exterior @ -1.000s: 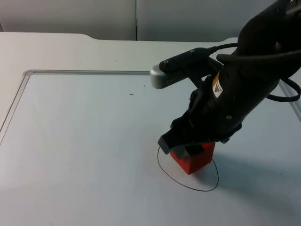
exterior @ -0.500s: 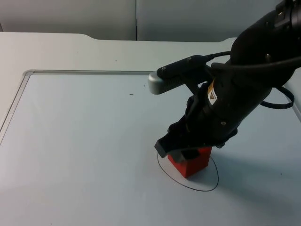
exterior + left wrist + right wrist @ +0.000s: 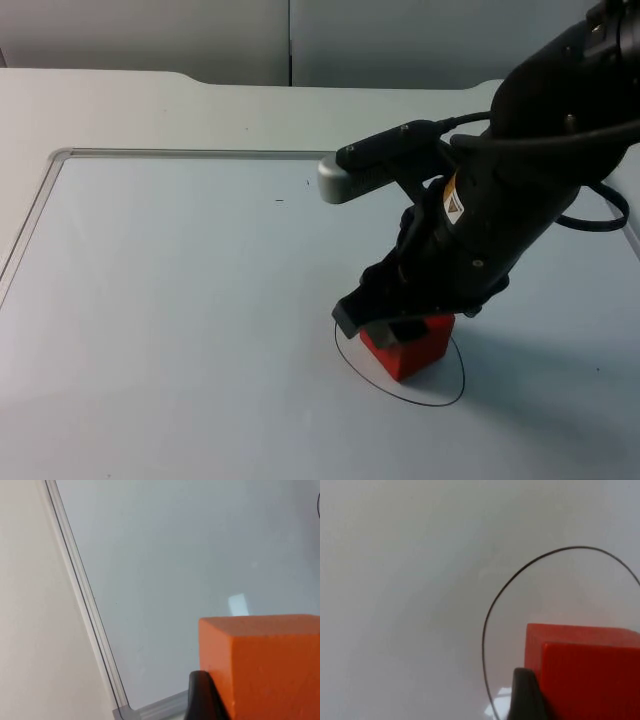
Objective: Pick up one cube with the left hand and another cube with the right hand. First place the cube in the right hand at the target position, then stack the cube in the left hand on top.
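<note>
**Red cube down in the ring, orange cube held up high**

From the top view, the right gripper (image 3: 392, 325) is low over the tabletop (image 3: 180, 300). The big black right arm reaches down to a thin black ring (image 3: 400, 362) drawn on the tabletop. A red cube (image 3: 408, 348) sits inside the ring, near the ring's far edge. The jaws are closed on the top part of the red cube, one on each side. The bottom of the cube looks like it touches the tabletop, but the arm hides part of it.

The right wrist view shows more of this. The red cube (image 3: 585, 672) is close up, with one black fingertip (image 3: 525, 695) pressed flat against its side. The ring (image 3: 492, 610) curves around the cube, and bare tabletop lies between the line and the cube.

The left wrist view shows something the top view does not have: an orange cube (image 3: 262, 667). The left gripper (image 3: 260, 700) holds it. A black fingertip (image 3: 200, 697) touches the cube's side, so the jaws are closed on it. Past the cube there is pale tabletop (image 3: 175, 555) and a grey raised edge strip (image 3: 80, 595) that runs along it and turns a corner. The orange cube is up in the air, away from the tabletop. This view has a tiny bit of the black ring at its edge, well apart from the orange cube.
</note>
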